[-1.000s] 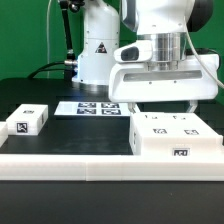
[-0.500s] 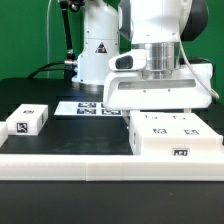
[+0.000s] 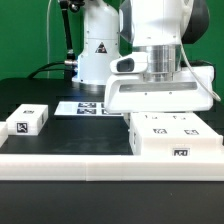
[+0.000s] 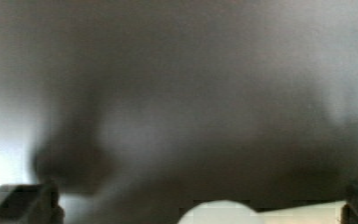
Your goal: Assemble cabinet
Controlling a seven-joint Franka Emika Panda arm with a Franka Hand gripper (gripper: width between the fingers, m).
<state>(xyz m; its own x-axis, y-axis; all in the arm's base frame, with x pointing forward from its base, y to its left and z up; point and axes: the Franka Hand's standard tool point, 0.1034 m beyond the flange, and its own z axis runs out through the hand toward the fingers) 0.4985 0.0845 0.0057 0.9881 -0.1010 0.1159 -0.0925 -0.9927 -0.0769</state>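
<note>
While the hand (image 4: 192, 202) hangs spread apart, white boxy cabinet (image 3: 175, 138), small black-and-white square tags (image 3: 180, 152)

Black tabletop (image 3: 80, 138), three white items carried, bounded in front by a white strip (image 3: 90, 163).

The cabinet (image 3: 175, 137) is seated flat at the exterior view's right, tags up and forward, just behind the strip. A small tagged block (image 3: 27, 121) is set at the exterior view's left, well apart from the cabinet. The marker board (image 3: 92, 107) is laid flat further back, between the two; contact with the cabinet cannot be told.
</note>
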